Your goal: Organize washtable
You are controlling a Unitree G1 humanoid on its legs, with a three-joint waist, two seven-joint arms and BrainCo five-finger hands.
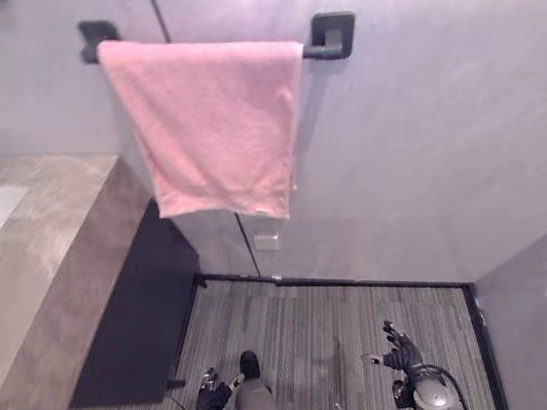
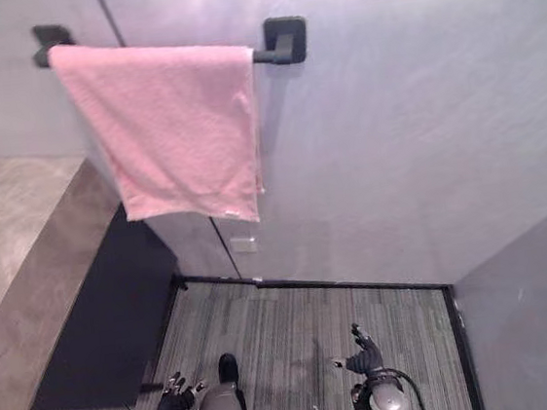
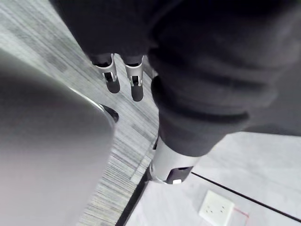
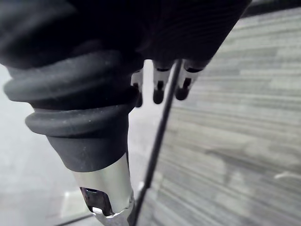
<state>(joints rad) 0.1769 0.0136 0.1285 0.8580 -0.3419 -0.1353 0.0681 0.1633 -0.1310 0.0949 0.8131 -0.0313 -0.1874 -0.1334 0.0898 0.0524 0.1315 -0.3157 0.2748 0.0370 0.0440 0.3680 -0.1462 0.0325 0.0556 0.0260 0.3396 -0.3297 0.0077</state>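
The left robot hand [image 1: 210, 393] and right robot hand [image 1: 403, 352] hang low above the striped floor [image 1: 315, 323], fingers loosely straight, holding nothing. Raised from there, the left arm could knock the edge of the counter [image 1: 44, 258], which lies well apart on the left. Farthest, the pink towel [image 1: 211, 123] drapes the wall bar [image 1: 327, 39], high above both; a careless tug might pull it off.

Grey wall [image 1: 424, 150], white wall socket [image 3: 216, 208], striped floor [image 1: 316, 328], possibly carpet
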